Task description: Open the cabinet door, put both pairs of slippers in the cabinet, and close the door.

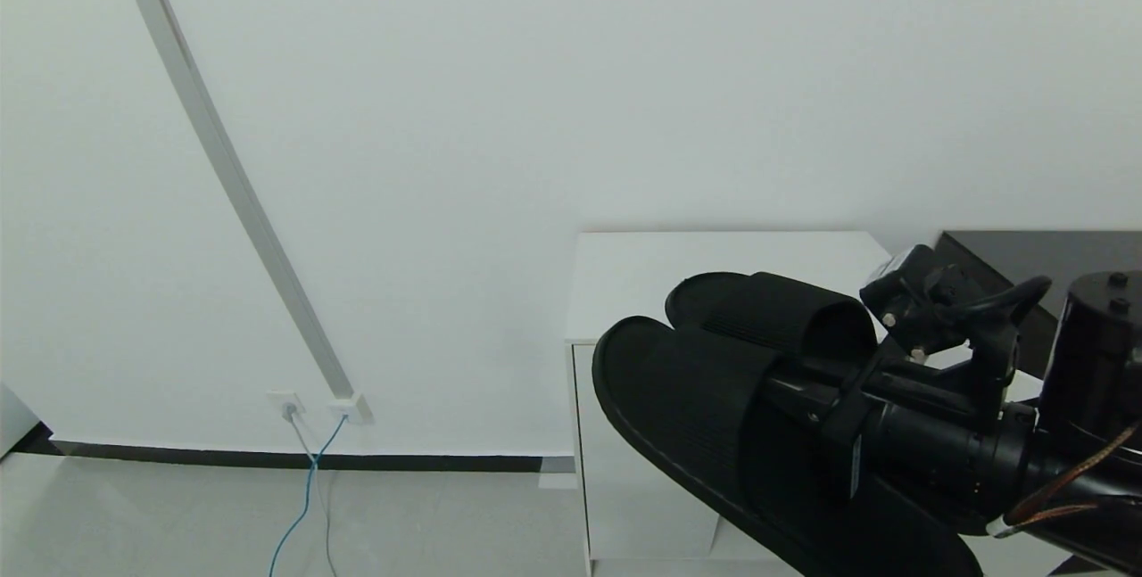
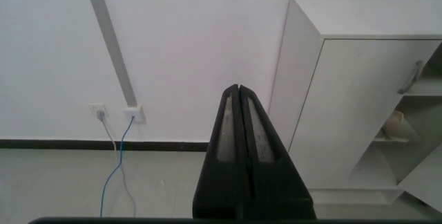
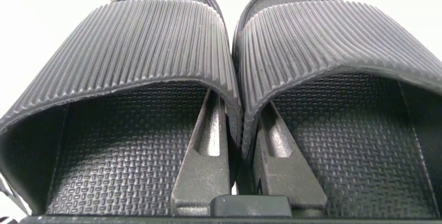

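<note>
A pair of black ribbed slippers (image 1: 714, 381) hangs in the air in front of the white cabinet (image 1: 642, 283). My right gripper (image 1: 790, 385) is shut on them. In the right wrist view one finger (image 3: 207, 148) lies inside each slipper (image 3: 138, 58), and together they pinch the two inner side walls. My left gripper (image 2: 238, 96) is shut and holds nothing, pointing at the wall to the left of the cabinet (image 2: 304, 65). A cabinet door with a handle (image 2: 411, 77) covers the left part, and beside it open shelves show with a pale object (image 2: 396, 124) on one.
A white wall stands behind, with a slanted cable duct (image 1: 232, 176) and sockets (image 1: 285, 403) near the floor. A blue cable (image 1: 303, 497) trails over the grey floor tiles. A dark tabletop (image 1: 1044, 251) adjoins the cabinet on the right.
</note>
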